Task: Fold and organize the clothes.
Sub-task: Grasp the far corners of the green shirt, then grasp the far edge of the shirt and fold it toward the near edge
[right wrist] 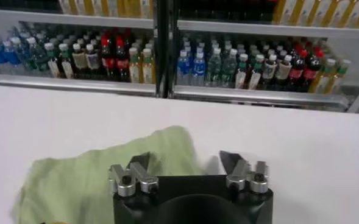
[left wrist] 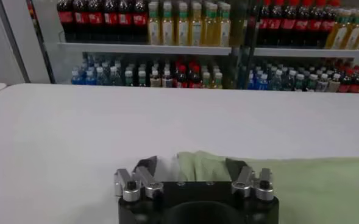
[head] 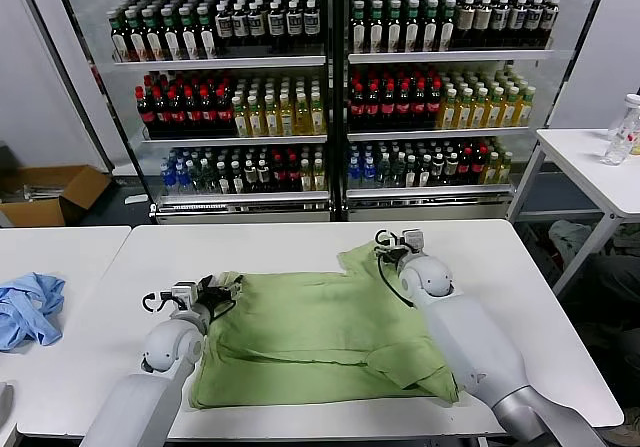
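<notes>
The light green shirt (head: 320,332) lies spread on the white table (head: 500,267), partly folded, with a sleeve reaching toward the far side. No printed graphic shows. My left gripper (head: 222,289) is open at the shirt's left far corner, low over the table; the left wrist view shows the shirt's edge (left wrist: 203,164) between its spread fingers (left wrist: 147,164). My right gripper (head: 392,238) is open at the shirt's right far sleeve; in the right wrist view the green sleeve (right wrist: 106,170) lies under and beside its left finger (right wrist: 141,162).
A light blue garment (head: 28,307) lies on the neighbouring table at the left. Drink shelves (head: 330,87) stand behind the table. A cardboard box (head: 50,192) is on the floor at left. Another white table (head: 600,167) with a bottle stands at right.
</notes>
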Controlling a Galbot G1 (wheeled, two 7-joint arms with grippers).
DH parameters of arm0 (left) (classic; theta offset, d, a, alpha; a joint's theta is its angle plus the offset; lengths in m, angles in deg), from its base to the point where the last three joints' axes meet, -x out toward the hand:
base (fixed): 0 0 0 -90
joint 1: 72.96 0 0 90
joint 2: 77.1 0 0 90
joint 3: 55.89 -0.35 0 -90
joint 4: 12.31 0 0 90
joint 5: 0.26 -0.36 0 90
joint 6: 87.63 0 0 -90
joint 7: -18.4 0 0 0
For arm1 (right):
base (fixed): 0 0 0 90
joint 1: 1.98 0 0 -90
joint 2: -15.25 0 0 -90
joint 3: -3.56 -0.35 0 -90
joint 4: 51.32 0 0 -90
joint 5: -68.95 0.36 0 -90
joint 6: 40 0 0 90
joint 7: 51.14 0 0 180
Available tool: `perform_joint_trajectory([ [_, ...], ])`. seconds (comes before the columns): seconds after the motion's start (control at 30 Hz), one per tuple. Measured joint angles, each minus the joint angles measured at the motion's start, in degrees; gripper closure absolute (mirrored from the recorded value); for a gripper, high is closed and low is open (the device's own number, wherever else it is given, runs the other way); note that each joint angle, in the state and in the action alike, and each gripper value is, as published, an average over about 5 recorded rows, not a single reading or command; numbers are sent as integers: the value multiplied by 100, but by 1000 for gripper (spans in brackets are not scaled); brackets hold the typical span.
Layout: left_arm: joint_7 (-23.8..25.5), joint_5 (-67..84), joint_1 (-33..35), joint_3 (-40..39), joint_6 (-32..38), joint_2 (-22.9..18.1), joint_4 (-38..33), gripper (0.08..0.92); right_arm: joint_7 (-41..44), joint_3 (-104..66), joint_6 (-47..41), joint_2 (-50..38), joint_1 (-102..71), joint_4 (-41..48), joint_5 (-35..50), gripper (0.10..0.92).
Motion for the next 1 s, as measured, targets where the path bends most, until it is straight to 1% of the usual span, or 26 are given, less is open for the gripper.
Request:
perform_joint_trajectory([
  [0.27,86,113,-39,-21,-6,57,88,579,91,46,7,-7,11,94,148,682],
  [0.47,170,313,48,32,-2,120,30,753,174,95,146,-85,-96,-107,165,855],
  [0.57,218,463,118,82,34,159,-42,837,189,97,256,-139,-153,-299,190,912],
  [0.7,266,703,227,183,99,223,-201,907,172,33,395,-242,-236,-669,247,919],
  [1.0,253,1270,540,521,170,430,-943,911,26,-283,456,-610,-569,-1871,412,919],
])
